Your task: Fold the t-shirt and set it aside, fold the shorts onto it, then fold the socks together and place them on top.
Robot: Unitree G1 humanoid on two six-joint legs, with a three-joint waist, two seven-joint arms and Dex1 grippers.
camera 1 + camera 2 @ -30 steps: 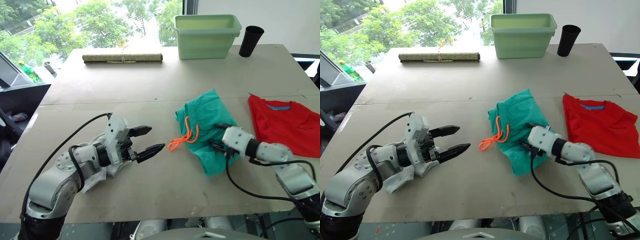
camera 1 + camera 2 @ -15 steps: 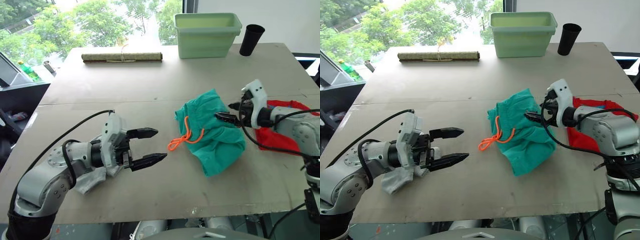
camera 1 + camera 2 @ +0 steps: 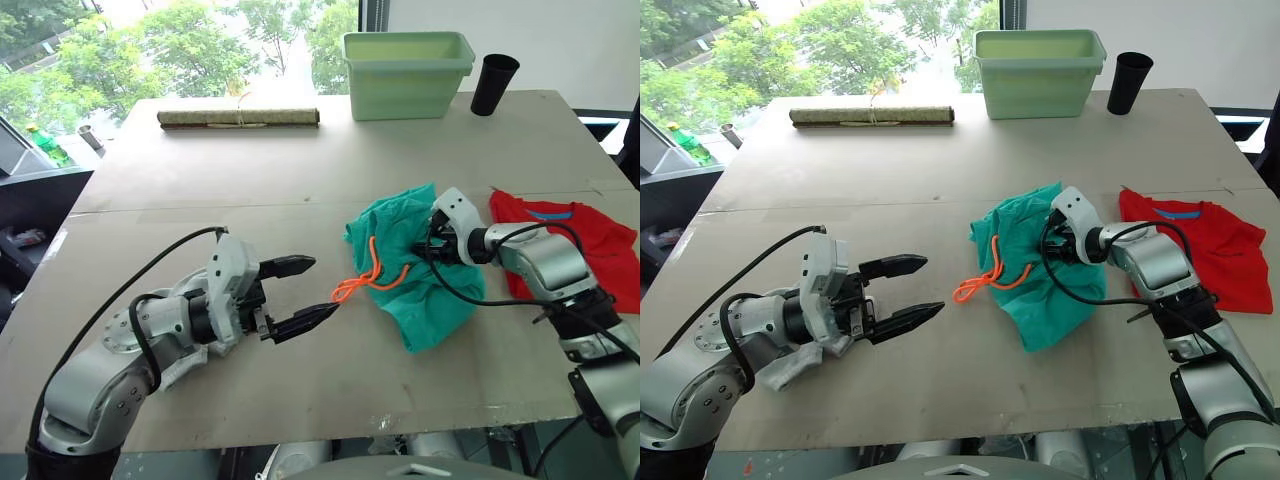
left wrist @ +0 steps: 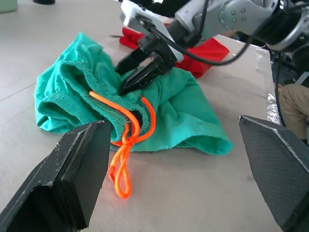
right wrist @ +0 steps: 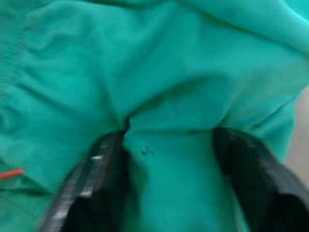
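Your shorts point(image 3: 415, 262) lie crumpled at the table's centre, orange drawstring point(image 3: 368, 280) spilling off their 8 o'clock edge toward the left arm. They are bunched, not flat, so I judge the shorts fold to be only beginning. The t-shirt point(image 3: 570, 240) sits at 3 o'clock from them, just beside, laid flat with its blue neck label up: it looks already set aside, ready to receive the shorts.

Your right gripper point(image 3: 432, 250) is buried in the shorts' upper right part, its fingers apart with a ridge of green cloth rising between them. It seems placed to pinch a fold, but I would not call it clamped. Your left gripper point(image 3: 297, 296) hovers at 9 o'clock of the shorts, jaws wide, near the cord's loop and apart from the cloth, probably waiting to take the waistband side. Under that arm, at 8 o'clock of the gripper, lie the pale socks point(image 3: 190, 358), untouched.

The head views give you the layout: a green bin point(image 3: 406, 60), black cup point(image 3: 493, 84) and rolled mat point(image 3: 238, 117) along the far edge of the table point(image 3: 300, 170). The left wrist view shows the right fingertips pressed against the cloth by the waistband. The right wrist view shows how the fabric puckers between them.
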